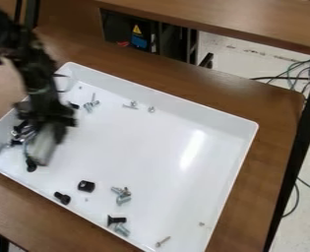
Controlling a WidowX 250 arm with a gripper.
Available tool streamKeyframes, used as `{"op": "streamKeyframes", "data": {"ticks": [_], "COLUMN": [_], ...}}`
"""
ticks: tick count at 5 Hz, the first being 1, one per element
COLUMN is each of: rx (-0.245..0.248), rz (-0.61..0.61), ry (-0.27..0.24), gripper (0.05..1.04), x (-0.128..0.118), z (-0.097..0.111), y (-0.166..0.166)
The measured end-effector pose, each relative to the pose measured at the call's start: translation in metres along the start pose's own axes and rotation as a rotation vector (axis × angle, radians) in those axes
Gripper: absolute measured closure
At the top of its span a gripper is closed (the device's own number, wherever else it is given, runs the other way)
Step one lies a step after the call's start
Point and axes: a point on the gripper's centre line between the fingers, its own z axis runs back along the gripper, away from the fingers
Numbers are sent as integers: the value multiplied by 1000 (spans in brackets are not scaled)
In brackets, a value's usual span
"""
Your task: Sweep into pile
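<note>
The gripper [44,129] hangs over the left part of the white tray [140,142], blurred, with a pale flat piece [44,145] below it; how it is held cannot be made out. Screws and black bits [22,130] lie around the gripper at the tray's left, partly hidden by it. Toward the near side are a black square piece [86,186], a black bolt [62,198], silver screws [122,195], another black bolt [116,220] and a lone screw [163,241]. Along the far side rest silver screws [90,104] and small screws [132,105].
The tray's raised walls surround the pieces, with its right corner [256,124] near the table's right side. The brown table [249,98] extends around it. Behind stand another tabletop [236,19] and dark equipment [144,37]; cables [305,74] run over the floor at right.
</note>
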Motion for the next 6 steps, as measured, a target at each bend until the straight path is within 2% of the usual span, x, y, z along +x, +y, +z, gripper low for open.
{"op": "streamKeyframes", "data": {"ticks": [1, 2, 3, 4, 5, 6], "rx": [10, -15, -41, -63, -72, -102], "rz": [-5, -32, -76, -153, -207, -260], "ry": [30, 16, -17, -74, -130, -152], "gripper": [721, 721, 721, 721, 721, 721], "x": [-11, -8, -6, -4, -11, -30], "z": [3, 10, 25, 47, 69, 73], "y": [15, 0, -24, -64, -95, -140]}}
